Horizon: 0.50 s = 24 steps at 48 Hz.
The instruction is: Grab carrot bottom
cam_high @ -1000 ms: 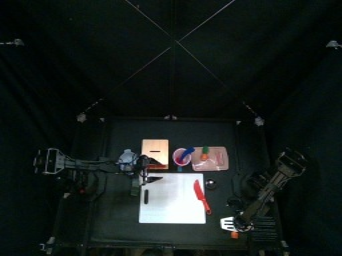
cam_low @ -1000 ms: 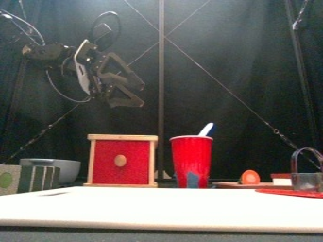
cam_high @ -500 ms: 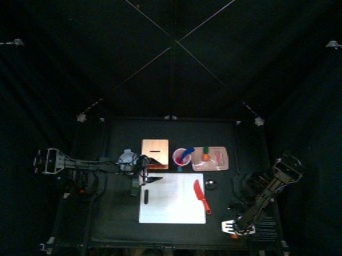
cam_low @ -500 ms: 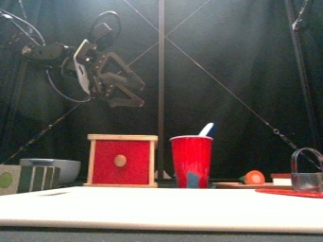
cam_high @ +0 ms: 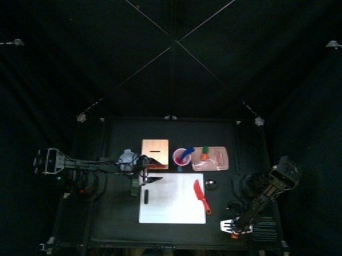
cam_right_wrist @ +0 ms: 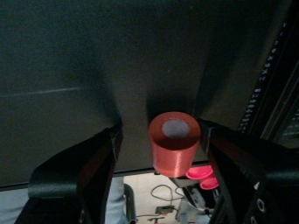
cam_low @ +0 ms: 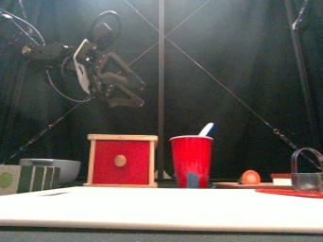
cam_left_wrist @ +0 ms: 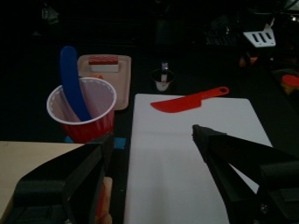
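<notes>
Black curtains enclose a small black desk (cam_high: 120,205), on which a white board (cam_high: 171,200) is laid near the middle with a red knife (cam_high: 201,193) along its right side. A red cup (cam_left_wrist: 82,105) holding a blue utensil (cam_left_wrist: 70,80) is set behind the board, with a red-faced box (cam_low: 123,161) beside it in the front view. The carrot (cam_right_wrist: 176,144) is seen end-on in the right wrist view as a stubby orange piece. It lies between the fingers of the right gripper (cam_right_wrist: 163,129), at the desk's front right corner, well apart from the board. Those fingers are spread, with a dark gap visible on only the left side of the piece, so no grip is judged to be made yet. Whether the piece rests on something cannot be told. The left gripper (cam_left_wrist: 152,136) is held high above the left part of the desk, its fingers spread wide over the near end of the board and holding nothing. The step in hand is judged to be the final approach and alignment on the carrot. What the next move calls for is that the right fingers be closed squarely on the sides of the piece. Care is needed that the small round piece is not pushed aside by the nearer finger before both make contact.
</notes>
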{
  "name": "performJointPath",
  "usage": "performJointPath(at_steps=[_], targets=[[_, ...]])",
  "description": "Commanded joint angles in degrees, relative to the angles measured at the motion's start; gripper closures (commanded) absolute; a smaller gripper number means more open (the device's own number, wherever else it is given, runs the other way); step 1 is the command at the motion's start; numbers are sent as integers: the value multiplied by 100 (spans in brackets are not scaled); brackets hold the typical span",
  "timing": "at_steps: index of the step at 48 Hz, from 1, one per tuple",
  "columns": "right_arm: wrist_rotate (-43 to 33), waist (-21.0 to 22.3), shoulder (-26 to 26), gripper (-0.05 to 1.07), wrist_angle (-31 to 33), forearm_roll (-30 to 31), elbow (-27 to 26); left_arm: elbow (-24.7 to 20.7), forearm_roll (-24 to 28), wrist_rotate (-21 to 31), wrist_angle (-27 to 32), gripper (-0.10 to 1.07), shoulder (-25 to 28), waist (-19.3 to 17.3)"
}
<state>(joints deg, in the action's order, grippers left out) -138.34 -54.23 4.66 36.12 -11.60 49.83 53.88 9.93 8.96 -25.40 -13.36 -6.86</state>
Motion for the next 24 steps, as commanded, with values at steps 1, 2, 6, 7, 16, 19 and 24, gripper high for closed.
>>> performJointPath(at_steps=[1,2,6,7,16,19,24], targets=[[9,-18,70,9,-79,0,-18,-132,0,9,-44,-5,-79,9],[18,-18,79,9,-70,0,-18,-132,0,9,-44,-5,-79,9],[26,-26,79,15,-70,-35,-26,-141,0,9,-44,-5,-88,9],[26,-44,70,16,-70,-26,-26,-141,-9,9,-44,-5,-79,9],[44,-44,114,27,-70,9,-53,-141,-9,9,-44,-5,-88,18],[53,-18,132,28,-53,53,-70,-141,-18,9,-44,-5,-88,9],[62,105,264,28,18,387,-105,-141,-9,0,-44,-5,-79,9]])
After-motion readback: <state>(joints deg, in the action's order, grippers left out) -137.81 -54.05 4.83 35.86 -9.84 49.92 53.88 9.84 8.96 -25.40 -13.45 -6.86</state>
